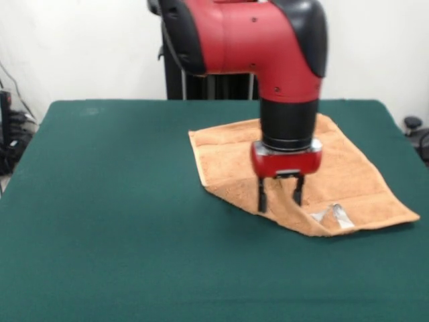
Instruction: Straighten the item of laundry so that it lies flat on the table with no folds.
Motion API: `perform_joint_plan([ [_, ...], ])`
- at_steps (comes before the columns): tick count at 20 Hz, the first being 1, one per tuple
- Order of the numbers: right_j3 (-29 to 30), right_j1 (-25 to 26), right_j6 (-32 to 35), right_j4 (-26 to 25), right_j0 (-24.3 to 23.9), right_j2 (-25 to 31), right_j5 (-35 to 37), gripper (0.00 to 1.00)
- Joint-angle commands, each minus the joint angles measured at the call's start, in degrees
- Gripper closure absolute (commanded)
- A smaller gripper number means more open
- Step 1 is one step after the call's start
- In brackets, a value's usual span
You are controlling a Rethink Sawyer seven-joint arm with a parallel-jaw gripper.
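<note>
The light-orange towel [348, 174] lies on the right half of the dark green table [120, 201], turned like a diamond. Its near edge is turned over in a small fold, and the white label [333, 216] shows there. The red and black arm comes down over the towel's middle. My gripper [279, 201] stands with its two black fingers apart, tips down at the towel's near-left edge. A little ridge of cloth rises beside the finger on the picture's right. No cloth is pinched. The arm hides part of the towel's far side.
The black pedestal [175, 80] stands behind the table's far edge. Cables [12, 134] hang at the left edge of the picture. A dark object [413, 125] sits beyond the table's right corner. The towel's right corner reaches close to the table's right edge.
</note>
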Motion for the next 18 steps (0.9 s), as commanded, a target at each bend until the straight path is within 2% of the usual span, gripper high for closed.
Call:
perform_joint_plan([
  [1, 0.8, -1.6, -6.0, -3.7, -3.6, 6.3, 7.5, 0.0],
  [18, 0.2, -1.5, -2.6, -3.9, -1.5, 6.4, 7.6, 0.0],
])
